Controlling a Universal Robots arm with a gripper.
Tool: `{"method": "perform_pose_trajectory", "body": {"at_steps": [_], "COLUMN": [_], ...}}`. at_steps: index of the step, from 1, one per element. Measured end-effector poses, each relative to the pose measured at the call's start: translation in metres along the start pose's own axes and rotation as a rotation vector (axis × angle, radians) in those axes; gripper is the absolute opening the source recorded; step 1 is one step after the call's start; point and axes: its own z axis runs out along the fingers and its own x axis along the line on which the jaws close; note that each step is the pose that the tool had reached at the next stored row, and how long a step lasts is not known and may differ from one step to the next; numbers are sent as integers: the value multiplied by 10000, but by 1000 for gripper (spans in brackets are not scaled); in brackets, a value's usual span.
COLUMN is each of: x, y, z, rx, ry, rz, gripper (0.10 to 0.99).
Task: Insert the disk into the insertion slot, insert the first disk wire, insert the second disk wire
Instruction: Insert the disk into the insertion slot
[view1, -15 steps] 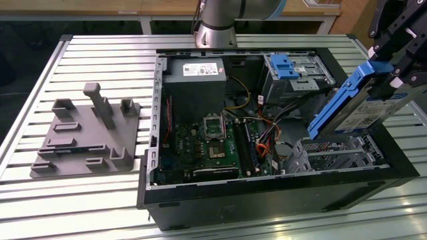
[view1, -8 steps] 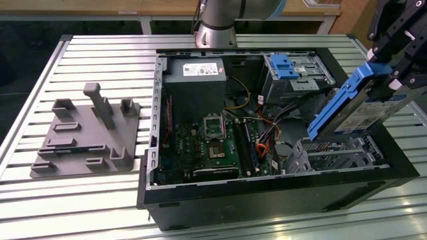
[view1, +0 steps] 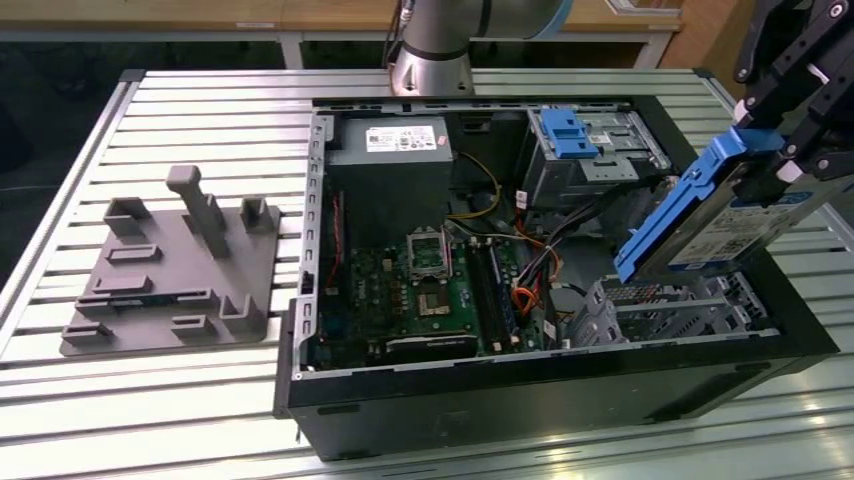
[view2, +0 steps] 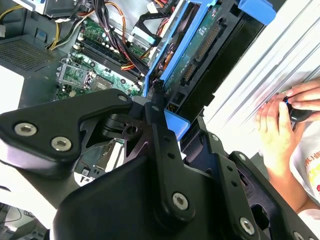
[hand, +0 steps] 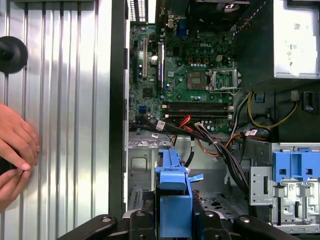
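Observation:
The disk (view1: 721, 225), a silver drive in a bright blue carrier rail, hangs tilted on edge above the open computer case at the exterior view's right. My gripper (view1: 781, 150) is shut on its upper end. Just below it, in the case's near right corner, lies the insertion slot (view1: 667, 300), a low silver perforated cage, and the disk's lower end is a little above it. In the first wrist view the blue carrier (hand: 172, 200) sits between my black fingers (hand: 137, 220), with the slot's metal (hand: 142, 165) beyond. The second wrist view has the disk (view2: 195, 50) past my linkages.
A loose bundle of black and orange cables (view1: 534, 275) crosses the case beside the slot. A taller grey cage with a blue latch (view1: 581, 140), the power supply (view1: 387, 140) and the motherboard (view1: 427, 290) are inside. A grey fixture (view1: 174, 265) lies on the slatted table. A person's hands (hand: 15, 145) rest beside the case.

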Motion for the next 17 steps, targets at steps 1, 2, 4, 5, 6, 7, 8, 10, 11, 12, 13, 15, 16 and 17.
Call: {"method": "perform_pose_trajectory", "body": {"at_steps": [1, 2, 4, 5, 6, 7, 8, 10, 11, 12, 13, 15, 16, 17], "x": [0, 0, 1, 1, 1, 2, 2, 2, 3, 3, 3, 4, 4, 4], "y": [0, 0, 0, -1, -1, -2, -2, -3, -4, -4, -8, -12, -12, -13], "z": [1, 4, 13, 18, 23, 28, 33, 41, 46, 50, 55, 63, 68, 73], "rx": [0, 0, 0, 0, 0, 0, 0, 0, 0, 0, 0, 0, 0, 0], "ry": [1, -1, 0, 0, 0, 1, 1, 1, 1, 0, 0, 1, 1, 0], "rz": [0, 0, 1, 1, 1, 1, 1, 1, 1, 1, 0, 1, 1, 1], "gripper": [361, 361, 361, 361, 361, 361, 361, 361, 361, 361, 361, 361, 361, 361]}}
